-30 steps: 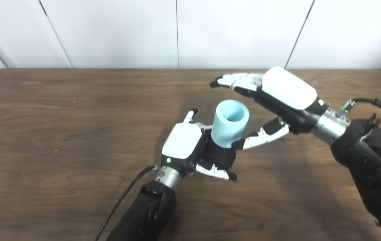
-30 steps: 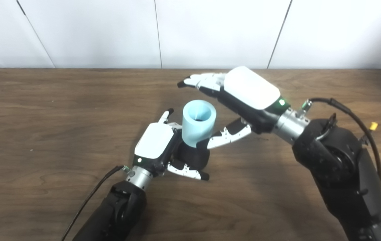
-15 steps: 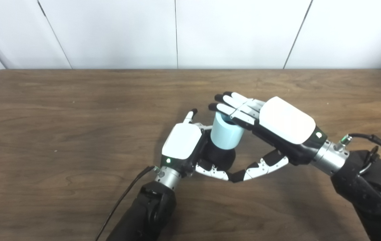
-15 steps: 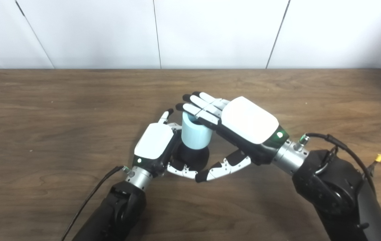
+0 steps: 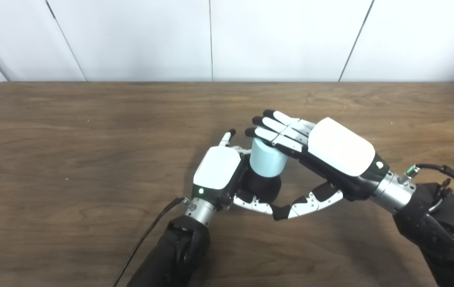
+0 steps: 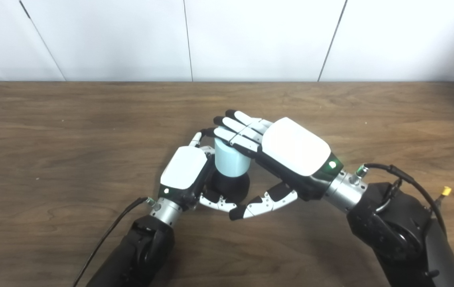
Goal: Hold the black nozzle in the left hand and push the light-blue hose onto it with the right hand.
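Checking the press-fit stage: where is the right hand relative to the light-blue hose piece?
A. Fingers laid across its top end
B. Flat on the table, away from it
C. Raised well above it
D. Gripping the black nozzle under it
A: the right hand lays its straight fingers over the top of the light-blue hose piece, which sits on the black nozzle held by the left hand.

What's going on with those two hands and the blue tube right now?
Left hand shut on black nozzle. Right hand open, flat on light-blue hose, pressing down. Hose seated on nozzle. Nothing blocking.
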Controlling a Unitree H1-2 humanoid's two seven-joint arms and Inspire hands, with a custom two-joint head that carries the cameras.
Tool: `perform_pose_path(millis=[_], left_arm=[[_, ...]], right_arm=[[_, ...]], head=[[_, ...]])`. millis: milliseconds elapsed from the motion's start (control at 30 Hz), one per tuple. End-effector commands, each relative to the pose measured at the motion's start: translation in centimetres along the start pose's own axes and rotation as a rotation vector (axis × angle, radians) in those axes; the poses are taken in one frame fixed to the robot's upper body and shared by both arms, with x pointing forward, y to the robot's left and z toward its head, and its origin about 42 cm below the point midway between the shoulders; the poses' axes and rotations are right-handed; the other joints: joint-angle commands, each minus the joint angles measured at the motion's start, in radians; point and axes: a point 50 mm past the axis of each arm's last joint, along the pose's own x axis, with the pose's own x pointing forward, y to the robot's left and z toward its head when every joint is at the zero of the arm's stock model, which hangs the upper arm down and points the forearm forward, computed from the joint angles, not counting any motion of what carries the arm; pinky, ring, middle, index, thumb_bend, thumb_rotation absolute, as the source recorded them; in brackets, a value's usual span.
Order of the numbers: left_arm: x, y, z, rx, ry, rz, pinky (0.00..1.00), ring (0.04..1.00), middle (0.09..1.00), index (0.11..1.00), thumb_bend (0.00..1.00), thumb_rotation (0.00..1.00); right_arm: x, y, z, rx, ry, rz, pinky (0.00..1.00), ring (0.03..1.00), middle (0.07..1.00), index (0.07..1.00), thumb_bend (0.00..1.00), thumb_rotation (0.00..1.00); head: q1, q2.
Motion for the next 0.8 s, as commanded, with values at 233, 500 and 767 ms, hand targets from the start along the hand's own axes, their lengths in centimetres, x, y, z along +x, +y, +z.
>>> perform_pose_path(millis=[233, 500, 767], left_arm=[[0.9, 0.8, 0.8, 0.012, -0.032, 0.037, 1.00, 0.650, 0.443, 0.511, 0.52, 0.00], [0.8, 0.9, 0.9, 0.024, -0.036, 0.037, 1.00, 0.654, 0.445, 0.511, 0.52, 0.00], [0.7, 1.0, 1.0, 0.023, -0.035, 0.029, 1.00, 0.662, 0.453, 0.510, 0.52, 0.00]], right_arm=[[-0.1, -1.9, 0.8, -0.018, -0.042, -0.079, 0.83, 0.944, 0.943, 0.891, 0.58, 0.74], [-0.1, -0.7, 0.0, -0.030, 0.072, 0.263, 0.86, 0.937, 0.911, 0.862, 0.64, 0.75], [0.1, 0.8, -0.6, 0.006, 0.109, 0.335, 0.84, 0.897, 0.879, 0.839, 0.67, 0.79]], head=[[0.001, 0.004], [0.000, 0.008], [-0.001, 0.013]])
